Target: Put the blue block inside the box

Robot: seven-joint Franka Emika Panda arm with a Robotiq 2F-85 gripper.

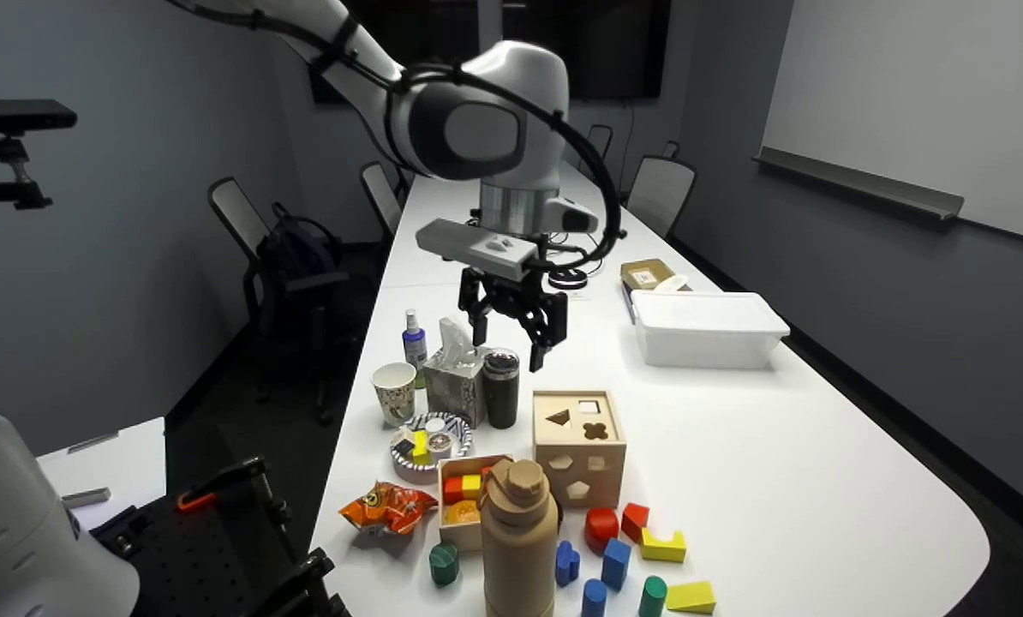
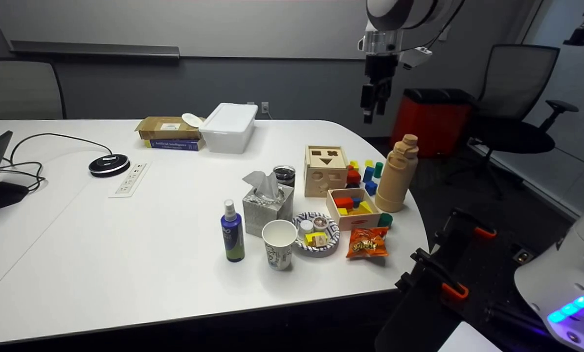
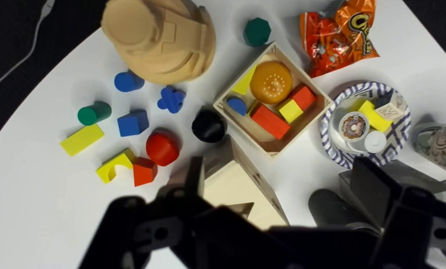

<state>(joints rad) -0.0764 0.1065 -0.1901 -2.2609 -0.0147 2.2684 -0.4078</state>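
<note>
The light wooden sorter box (image 1: 580,470) stands on the table with cut-out holes in its faces. It shows in both exterior views (image 2: 311,183) and partly behind a finger in the wrist view (image 3: 223,186). Several blue blocks are in view: a blue rectangular block (image 3: 133,123) (image 1: 615,563), a blue cylinder (image 3: 129,82) and a blue flower-shaped block (image 3: 172,99) lie on the table beside the box. A blue half-round block (image 3: 237,106) lies in the open tray. My gripper (image 1: 508,344) (image 2: 373,110) (image 3: 282,168) is open and empty, high above the table.
The tan bottle (image 1: 520,548) stands close to the blue blocks. The open wooden tray (image 3: 245,132) of blocks sits by the box. The black tumbler (image 1: 501,394), tissue box (image 2: 267,210), paper plate (image 2: 316,248), paper cup (image 2: 278,244) and snack bag (image 2: 368,243) stand nearby.
</note>
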